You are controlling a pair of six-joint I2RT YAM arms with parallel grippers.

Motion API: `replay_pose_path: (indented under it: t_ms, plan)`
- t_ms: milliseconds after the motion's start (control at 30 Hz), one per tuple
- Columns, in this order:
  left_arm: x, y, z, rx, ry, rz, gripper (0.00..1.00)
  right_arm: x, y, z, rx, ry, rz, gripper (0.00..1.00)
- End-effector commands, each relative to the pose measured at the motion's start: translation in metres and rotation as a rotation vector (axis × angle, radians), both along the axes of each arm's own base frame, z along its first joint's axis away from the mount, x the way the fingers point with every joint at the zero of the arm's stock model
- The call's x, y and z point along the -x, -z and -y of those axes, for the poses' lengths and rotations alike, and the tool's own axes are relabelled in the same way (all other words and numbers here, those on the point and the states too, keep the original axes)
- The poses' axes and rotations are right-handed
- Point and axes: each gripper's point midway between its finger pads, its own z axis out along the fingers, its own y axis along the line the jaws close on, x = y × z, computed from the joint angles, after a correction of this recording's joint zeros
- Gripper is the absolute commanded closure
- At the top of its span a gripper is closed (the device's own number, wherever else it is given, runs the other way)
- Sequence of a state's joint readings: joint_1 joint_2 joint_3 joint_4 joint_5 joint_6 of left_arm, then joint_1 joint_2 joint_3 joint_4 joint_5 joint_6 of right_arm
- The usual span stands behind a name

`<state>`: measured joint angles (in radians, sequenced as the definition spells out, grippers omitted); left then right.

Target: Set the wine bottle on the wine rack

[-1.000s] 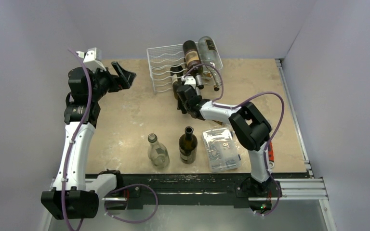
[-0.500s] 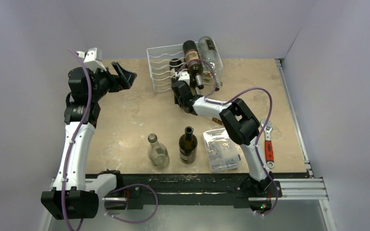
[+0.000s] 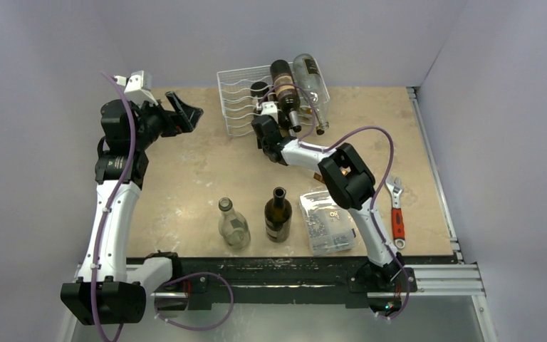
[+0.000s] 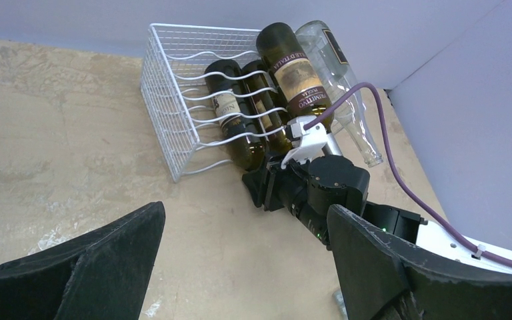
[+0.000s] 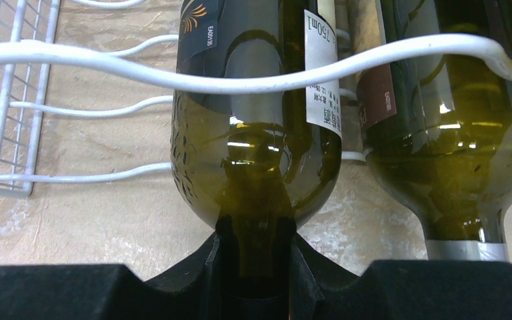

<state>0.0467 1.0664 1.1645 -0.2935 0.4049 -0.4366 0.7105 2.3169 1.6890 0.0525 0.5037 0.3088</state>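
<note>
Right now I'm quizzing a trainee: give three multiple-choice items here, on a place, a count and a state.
1. The wrench lies: A right of the plastic box; B in the rack; C under a bottle.
2. Bottles standing upright: A one; B two; C four.
3. The right tool is: A open; B shut on the neck of a green bottle; C holding the wrench.
A, it lies past the box's right edge. B, a clear bottle and a dark bottle. B, that neck sits between its fingers.
</note>
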Motion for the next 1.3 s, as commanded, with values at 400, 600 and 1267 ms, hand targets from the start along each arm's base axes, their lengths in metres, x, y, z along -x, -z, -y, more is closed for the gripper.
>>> replay_pose_path:
  t_ms: [400, 600, 1267]
  plan:
    - [0.0, -0.017, 0.003, 0.019, 0.017, 0.055, 0.09, -0.031, -0.066, -0.008, -0.079, 0.001, 0.155, 0.34]
    - [0.001, -0.017, 0.004, 0.027, 0.025, 0.055, 0.09, -0.013, -0.062, 0.001, -0.07, -0.007, 0.118, 0.26]
    - [-0.002, -0.012, 0.005, 0.034, 0.026, 0.043, 0.08, 0.091, -0.102, 0.017, -0.101, -0.329, -0.02, 0.16]
